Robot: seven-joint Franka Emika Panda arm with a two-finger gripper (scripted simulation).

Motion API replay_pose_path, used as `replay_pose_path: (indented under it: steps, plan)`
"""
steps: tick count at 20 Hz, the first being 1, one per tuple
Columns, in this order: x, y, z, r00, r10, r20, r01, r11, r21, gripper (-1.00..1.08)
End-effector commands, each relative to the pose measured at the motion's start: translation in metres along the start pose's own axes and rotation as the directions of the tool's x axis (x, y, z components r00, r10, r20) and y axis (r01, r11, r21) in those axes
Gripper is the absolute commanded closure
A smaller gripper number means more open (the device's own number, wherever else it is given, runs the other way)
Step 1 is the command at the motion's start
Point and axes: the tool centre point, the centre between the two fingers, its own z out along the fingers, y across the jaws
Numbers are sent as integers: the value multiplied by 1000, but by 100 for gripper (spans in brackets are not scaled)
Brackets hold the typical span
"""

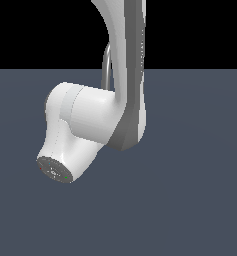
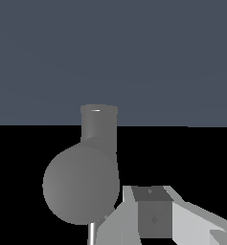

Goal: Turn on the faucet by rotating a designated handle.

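Observation:
In the exterior view my own arm (image 1: 125,75) hides nearly all of the faucet. Only a thin grey arc of its spout (image 1: 107,65) shows beside the arm, and the gripper is hidden there. The wrist view shows the faucet (image 2: 84,182) close up as a round grey body with a short grey cylinder (image 2: 98,125) on it. A thin grey rod (image 2: 91,234) leaves the body at the frame edge; I cannot tell whether it is the handle or the spout. One grey finger (image 2: 153,215) stands just beside the round body. The other finger shows at the bottom right.
A flat blue-grey floor (image 1: 190,200) spreads around the arm, with black background beyond it. The white wrist joint with its dark end cap (image 1: 55,170) juts toward the exterior view's left.

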Motion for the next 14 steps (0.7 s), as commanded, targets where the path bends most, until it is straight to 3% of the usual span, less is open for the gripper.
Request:
replay_pose_path:
  steps: [1, 14]
  plan:
    - [0, 0, 0, 1000, 1, 0, -1, 1000, 1, 108]
    - [-42, -42, -1, 999, 10, 38, -10, 1000, -3, 108]
